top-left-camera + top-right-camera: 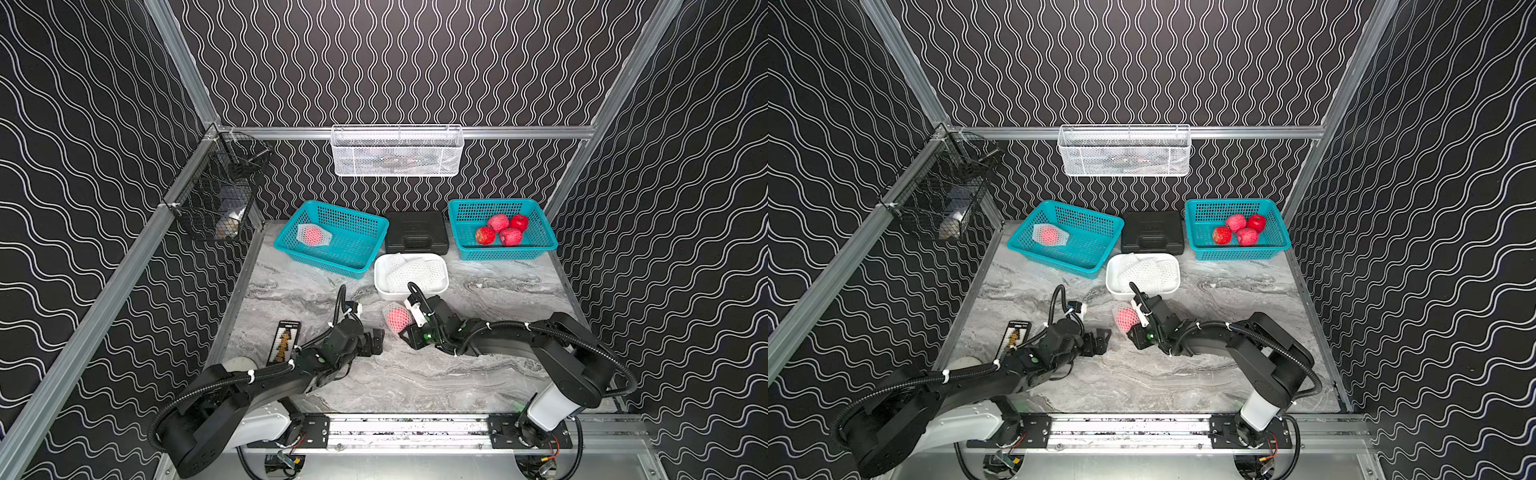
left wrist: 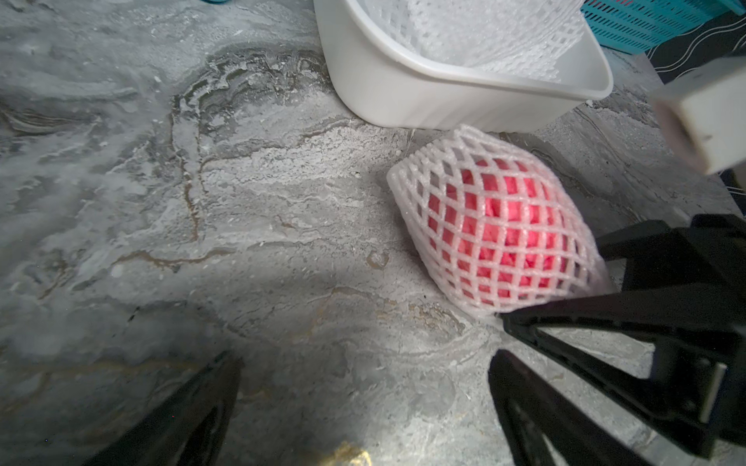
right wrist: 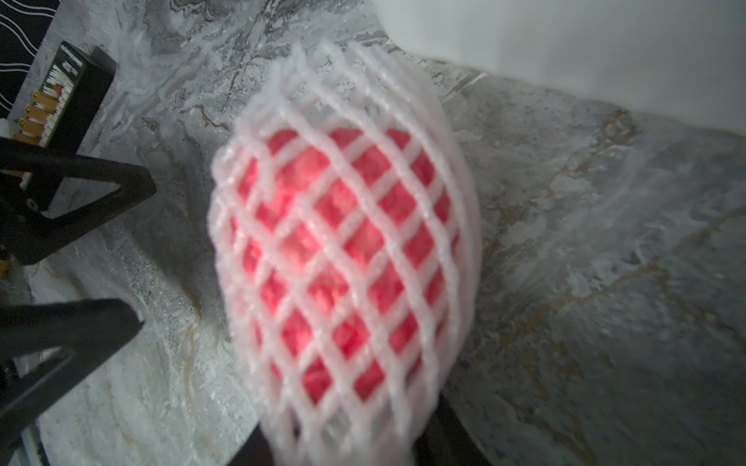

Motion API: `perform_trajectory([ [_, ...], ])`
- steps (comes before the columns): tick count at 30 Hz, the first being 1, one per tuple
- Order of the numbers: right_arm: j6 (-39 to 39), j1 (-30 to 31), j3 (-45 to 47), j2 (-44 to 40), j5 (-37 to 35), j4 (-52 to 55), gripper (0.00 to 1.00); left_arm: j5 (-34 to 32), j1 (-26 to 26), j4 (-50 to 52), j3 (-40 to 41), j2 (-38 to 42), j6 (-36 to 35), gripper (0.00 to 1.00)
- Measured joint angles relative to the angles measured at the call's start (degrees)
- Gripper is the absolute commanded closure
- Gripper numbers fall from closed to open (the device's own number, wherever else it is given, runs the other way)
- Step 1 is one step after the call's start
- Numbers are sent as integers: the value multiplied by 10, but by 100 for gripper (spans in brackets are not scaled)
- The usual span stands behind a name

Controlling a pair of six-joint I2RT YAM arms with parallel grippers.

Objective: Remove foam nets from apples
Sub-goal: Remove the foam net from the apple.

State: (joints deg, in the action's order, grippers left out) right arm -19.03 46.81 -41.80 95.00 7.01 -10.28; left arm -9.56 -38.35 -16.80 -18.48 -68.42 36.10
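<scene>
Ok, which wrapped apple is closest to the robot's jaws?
The wrapped apple on the marble table, beside the white tub: the right jaws are at its end. The other wrapped one sits far back in a teal basket.

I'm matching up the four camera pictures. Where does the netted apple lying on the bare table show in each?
In a top view: netted apple near the centre, in front of the white tub.
In a top view: same spot, in front of the tub.
Left wrist: apple beside the tub's wall.
Right wrist: apple fills the middle, blurred; tub behind.
Shared landmark: the white tub.
</scene>
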Motion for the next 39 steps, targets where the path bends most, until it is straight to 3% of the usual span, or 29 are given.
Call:
perform_trajectory([
  [4,3,0,-3,-20,-3,2,77,1,2,5,-3,9,0,1],
  [9,12,0,-17,-52,0,26,85,-10,6,14,-2,31,-2,1],
  [22,23,0,-115,-111,31,247,86,-21,30,44,0,53,-19,1],
  [31,21,-1,-233,-81,43,401,86,-10,36,48,-8,33,-32,1],
  [39,32,-12,-286,-56,49,454,86,-4,37,52,-24,23,-37,1],
])
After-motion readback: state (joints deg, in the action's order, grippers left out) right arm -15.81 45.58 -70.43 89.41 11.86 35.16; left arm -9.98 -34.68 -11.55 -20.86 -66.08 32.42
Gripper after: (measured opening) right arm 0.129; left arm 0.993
